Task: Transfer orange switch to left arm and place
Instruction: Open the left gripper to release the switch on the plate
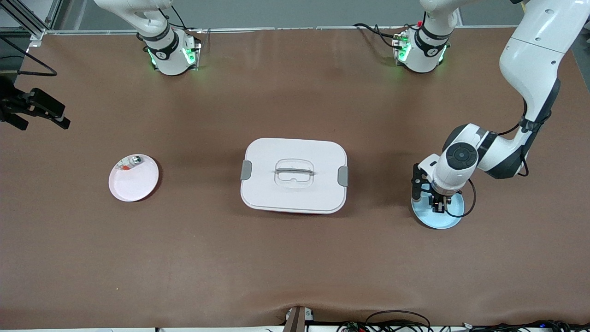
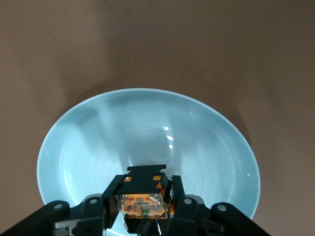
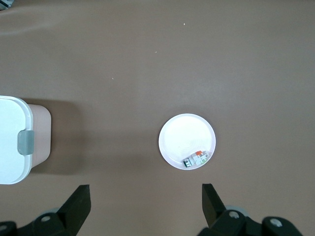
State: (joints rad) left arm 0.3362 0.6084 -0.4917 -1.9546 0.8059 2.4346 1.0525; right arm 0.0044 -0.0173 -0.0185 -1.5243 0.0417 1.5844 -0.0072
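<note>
The orange switch [image 2: 142, 204], a small black part with orange markings, sits between the fingers of my left gripper [image 2: 143, 191], which is shut on it. The gripper [image 1: 439, 206] stands low over the pale blue plate [image 1: 451, 220] at the left arm's end of the table. I cannot tell whether the switch touches the plate [image 2: 98, 142]. The white box [image 1: 293, 175] with grey latches stands in the middle of the table. My right gripper [image 1: 42, 122] hangs open and empty over the right arm's end of the table.
A pink plate [image 1: 133, 183] lies between the box and the right arm's end of the table. It holds a small silvery piece with a red-orange bit [image 1: 131, 162]. The right wrist view shows this plate [image 3: 184, 135], the piece [image 3: 196, 159] and a corner of the box [image 3: 12, 142].
</note>
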